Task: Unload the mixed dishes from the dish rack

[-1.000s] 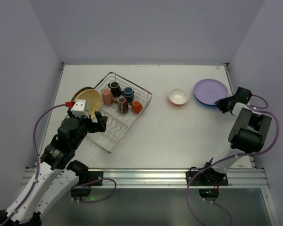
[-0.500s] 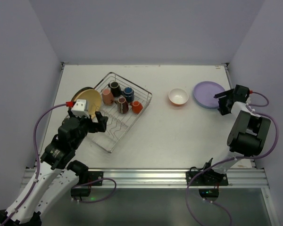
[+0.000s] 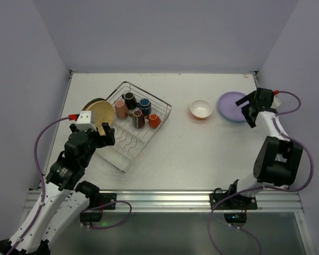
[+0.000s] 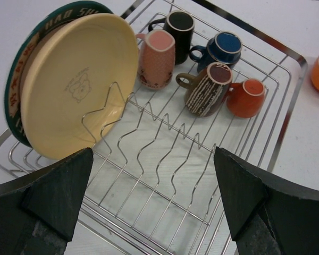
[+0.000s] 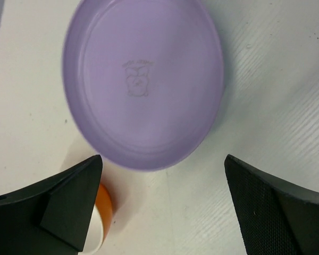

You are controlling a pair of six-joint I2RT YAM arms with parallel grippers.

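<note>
The dish rack (image 3: 165,108) sits left of centre on the table. A yellow plate (image 4: 77,87) stands upright at its left end, with a pattern-rimmed plate (image 4: 21,79) behind it. At the far side lie the pink (image 4: 156,58), black (image 4: 178,29), blue-lined (image 4: 221,49), brown (image 4: 207,89) and orange (image 4: 245,98) mugs. My left gripper (image 3: 103,137) hangs open over the rack's near-left part, holding nothing. The lavender plate (image 5: 143,82) lies flat on the table at the right. The orange bowl (image 3: 201,109) is left of it. My right gripper (image 3: 247,110) hovers open above that plate's right edge.
Bare wavy wire dividers (image 4: 165,138) fill the rack floor beneath the left gripper. The right wall (image 3: 303,64) stands close to the right of the lavender plate. The orange bowl (image 5: 102,212) lies well to the left of the right gripper.
My right gripper has opened, let go of the lavender plate, and risen over it. The left gripper has shifted slightly along the rack and stays open.
</note>
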